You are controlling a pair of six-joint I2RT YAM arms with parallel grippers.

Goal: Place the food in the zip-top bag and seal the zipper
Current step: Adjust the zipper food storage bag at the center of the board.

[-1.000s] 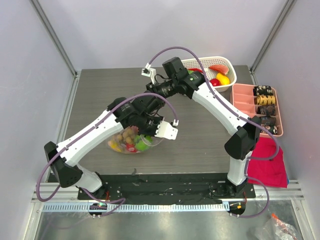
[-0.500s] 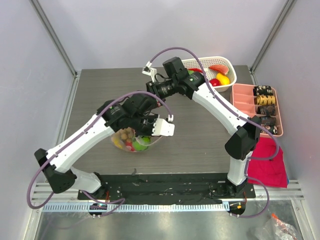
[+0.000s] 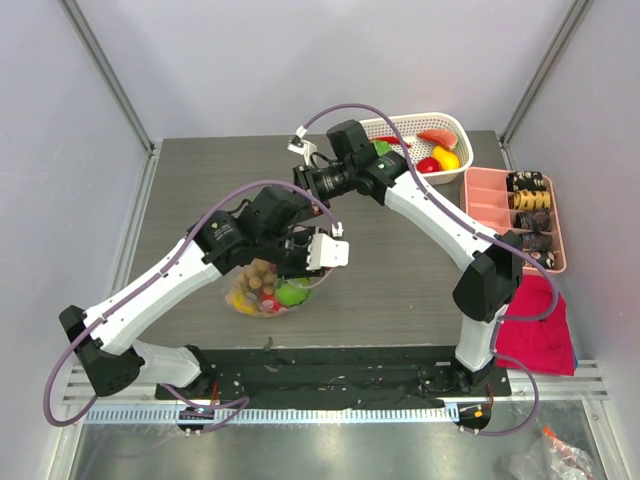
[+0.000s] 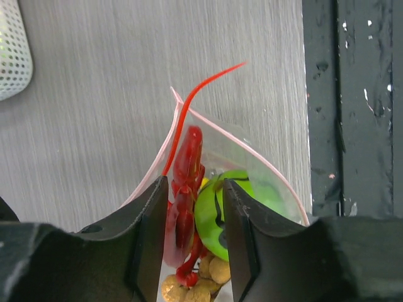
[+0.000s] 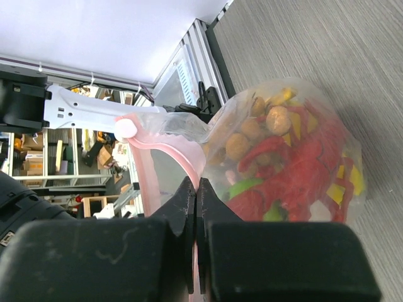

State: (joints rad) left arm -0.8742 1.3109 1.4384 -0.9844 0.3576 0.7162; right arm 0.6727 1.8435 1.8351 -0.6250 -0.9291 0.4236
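Observation:
The clear zip-top bag (image 3: 262, 292) hangs over the table's near left, filled with food. In the right wrist view I see red chillies (image 5: 302, 170), a brown berry cluster (image 5: 252, 135) and a green fruit (image 5: 242, 187) inside it. My right gripper (image 5: 196, 182) is shut on the pink zipper (image 5: 165, 148) at the bag's mouth. My left gripper (image 4: 194, 189) stands open with its fingers (image 4: 154, 220) either side of the bag's top, a red chilli (image 4: 186, 163) and the green fruit (image 4: 211, 207) showing between them. The zipper (image 4: 179, 123) runs up from that gap.
A white lattice basket (image 3: 400, 128) at the back right holds red and yellow pieces (image 3: 445, 157). A pink compartment tray (image 3: 480, 195) with dark items stands at the right edge, a red cloth (image 3: 535, 325) in front of it. A black strip (image 4: 352, 107) borders the near edge.
My left gripper's jaws have parted from shut, and the left gripper has risen slightly. The bag has shifted slightly nearer. The right gripper keeps its hold.

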